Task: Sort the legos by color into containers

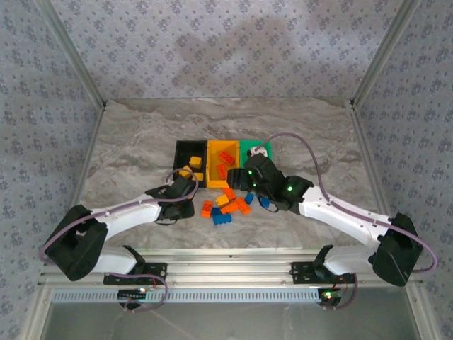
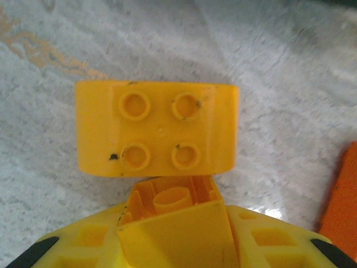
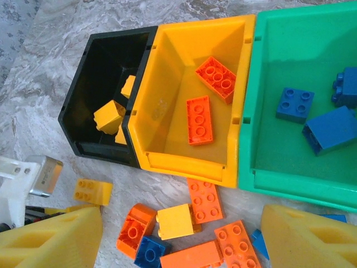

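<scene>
Just in front of the black bin [image 3: 95, 67], the left jaws are clenched on a yellow brick [image 2: 173, 220]. It sits tipped between the yellow fingers [image 2: 83, 240], its hollow underside turned towards the wrist camera. A second yellow two-by-two brick [image 2: 158, 129] lies studs-up on the marble worktop [image 2: 290, 67] just beyond the held one; whether the two touch I cannot tell. An orange-red brick's edge [image 2: 341, 206] shows at the right of that view.

The three bins stand in a joined row near the middle of the worktop. The black one is on the left, the yellow-orange bin [image 3: 167, 84] is in the middle and the green bin [image 3: 268, 72] is on the right. Several yellow bricks [image 3: 109, 116] lie in the black bin, two orange-red bricks [image 3: 199, 120] lie flat in the middle one, and three blue bricks [image 3: 294, 104] rest in the green one.

The right jaws stand released, their foam fingers [image 3: 56, 240] well apart with nothing gripped between them. They hover above a loose pile [image 3: 204, 200] of orange-red, yellow and blue bricks. The pile lies on the worktop just in front of the yellow-orange and green bins.
</scene>
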Controlling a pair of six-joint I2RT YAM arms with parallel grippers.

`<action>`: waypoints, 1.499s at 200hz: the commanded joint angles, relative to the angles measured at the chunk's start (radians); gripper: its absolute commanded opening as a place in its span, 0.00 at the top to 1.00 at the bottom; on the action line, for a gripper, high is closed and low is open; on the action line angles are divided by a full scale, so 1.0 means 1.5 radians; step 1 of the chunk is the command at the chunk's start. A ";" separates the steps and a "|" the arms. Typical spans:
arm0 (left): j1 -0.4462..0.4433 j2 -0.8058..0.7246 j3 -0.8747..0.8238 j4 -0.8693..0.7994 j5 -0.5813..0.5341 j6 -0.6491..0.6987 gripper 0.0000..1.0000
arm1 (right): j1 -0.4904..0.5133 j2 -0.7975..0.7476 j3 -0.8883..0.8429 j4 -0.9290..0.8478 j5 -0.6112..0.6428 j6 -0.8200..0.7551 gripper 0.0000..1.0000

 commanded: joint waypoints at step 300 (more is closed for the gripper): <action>0.016 -0.140 0.227 -0.048 0.089 0.051 0.01 | -0.086 0.038 -0.169 -0.111 0.021 0.098 0.35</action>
